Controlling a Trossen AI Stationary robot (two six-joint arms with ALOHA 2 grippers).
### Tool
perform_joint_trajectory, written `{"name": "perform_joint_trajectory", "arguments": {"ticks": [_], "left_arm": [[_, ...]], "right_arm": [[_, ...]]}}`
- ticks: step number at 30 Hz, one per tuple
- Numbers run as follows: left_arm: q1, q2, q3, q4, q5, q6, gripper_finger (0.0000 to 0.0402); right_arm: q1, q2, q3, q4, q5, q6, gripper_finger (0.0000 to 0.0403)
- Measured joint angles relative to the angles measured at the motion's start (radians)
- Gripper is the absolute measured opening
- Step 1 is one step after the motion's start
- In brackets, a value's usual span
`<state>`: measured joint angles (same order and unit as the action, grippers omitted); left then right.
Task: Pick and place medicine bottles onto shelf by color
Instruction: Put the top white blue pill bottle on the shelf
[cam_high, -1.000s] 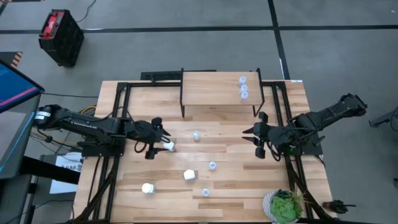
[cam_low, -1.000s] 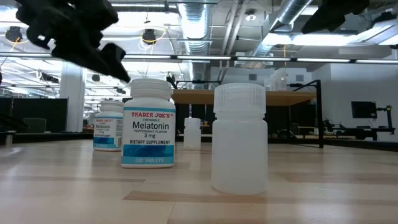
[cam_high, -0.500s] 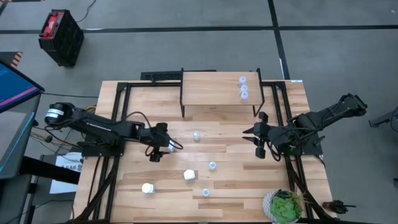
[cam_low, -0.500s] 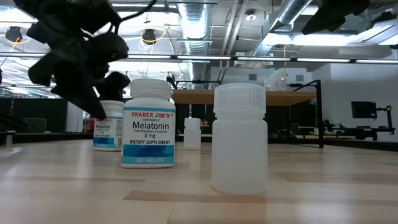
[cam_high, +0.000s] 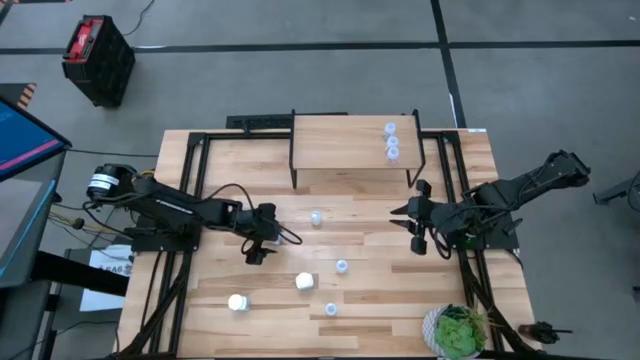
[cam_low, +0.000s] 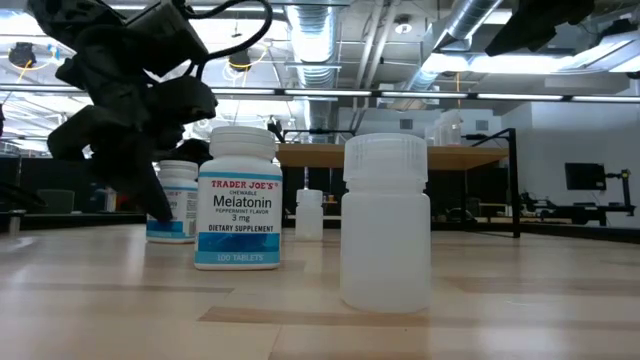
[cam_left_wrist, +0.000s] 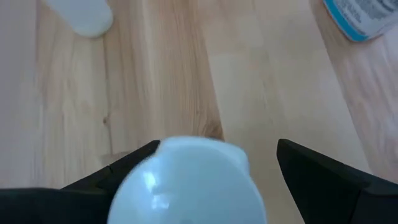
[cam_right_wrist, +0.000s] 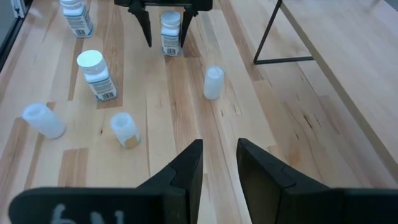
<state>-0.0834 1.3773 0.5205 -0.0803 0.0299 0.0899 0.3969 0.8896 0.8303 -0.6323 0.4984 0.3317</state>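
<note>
Sorting partly done: three pale bottles (cam_high: 391, 141) stand on the shelf (cam_high: 340, 142).
Left gripper (cam_high: 262, 238), jaws wide, straddles a white bottle (cam_right_wrist: 170, 32) left of centre; five more wait on the table (cam_high: 370, 290). Right gripper (cam_high: 415, 228) waits partly open, empty, at right.

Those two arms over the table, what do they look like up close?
Both are black, slender and jointed. The left arm has a silver-white ring at its base and a loose black cable looping by its left gripper. The right gripper ends in two flat, dark, tapering fingers.
</note>
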Motion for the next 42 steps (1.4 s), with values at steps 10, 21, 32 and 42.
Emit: {"name": "perform_joint_trajectory", "arguments": {"ticks": [10,21,32,42], "left_arm": [[0.0,0.0,0.0,-0.022,-0.019,0.003,0.0307],[0.0,0.0,0.0,-0.038,-0.047,0.003,0.0306],[0.0,0.0,0.0,-0.033,-0.073,0.03,0.0303],[0.0,0.0,0.05,-0.088,-0.079,-0.021,0.0166]], "right_arm": [[0.0,0.0,0.0,0.0,0.0,0.0,0.012],[0.0,0.0,0.0,0.0,0.0,0.0,0.012],[0.0,0.0,0.0,-0.001,0.0,0.0,0.012],[0.0,0.0,0.0,-0.005,0.0,0.0,0.012]]}}
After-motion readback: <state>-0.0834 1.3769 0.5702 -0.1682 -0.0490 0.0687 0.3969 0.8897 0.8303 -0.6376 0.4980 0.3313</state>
